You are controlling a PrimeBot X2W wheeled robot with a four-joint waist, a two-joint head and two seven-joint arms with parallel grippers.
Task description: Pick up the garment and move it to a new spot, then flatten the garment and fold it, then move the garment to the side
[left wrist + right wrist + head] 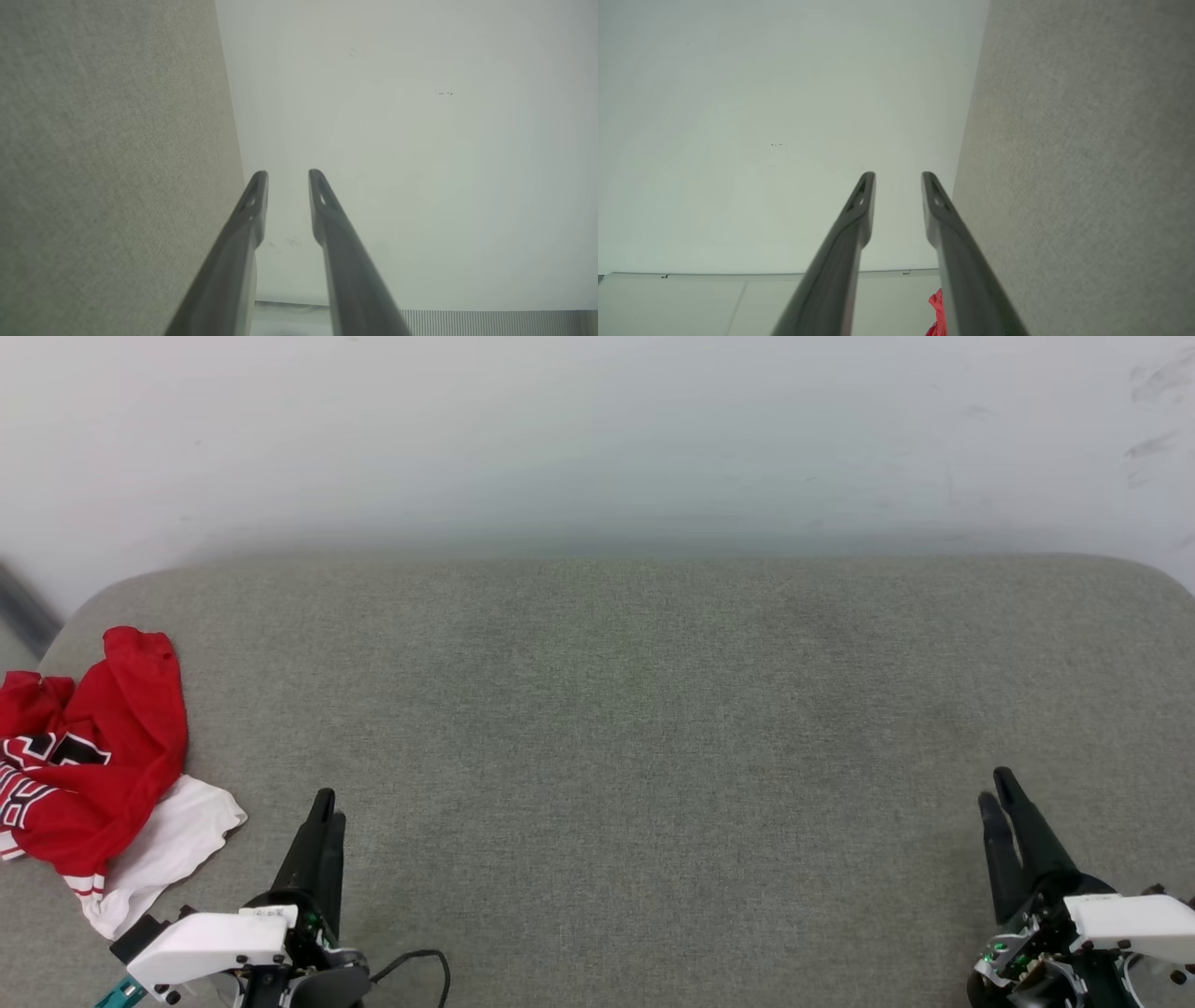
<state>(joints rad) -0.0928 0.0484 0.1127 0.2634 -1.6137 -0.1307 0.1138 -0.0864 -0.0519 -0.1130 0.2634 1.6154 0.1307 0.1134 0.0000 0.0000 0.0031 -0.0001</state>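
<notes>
Crumpled garment [93,747], long axis seemingly far-to-near, white sleeve [168,849] nearest; left side cropped, print [51,753] partly buried in folds. Left gripper [288,175] and right gripper [898,176] narrowly parted, empty.

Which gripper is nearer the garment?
Left. The left gripper sits just right of the garment, apart from it; the right gripper is far off to its right.

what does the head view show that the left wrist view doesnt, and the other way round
Head view, not left wrist view: the crumpled red-and-white jersey T-shirt at the left edge, and the right pincer, slightly open. Left wrist view, not head view: a ribbed grey strip at its bottom edge. Both: the grey fabric surface, the pale wall and the left pincer, empty, slightly open.
</notes>
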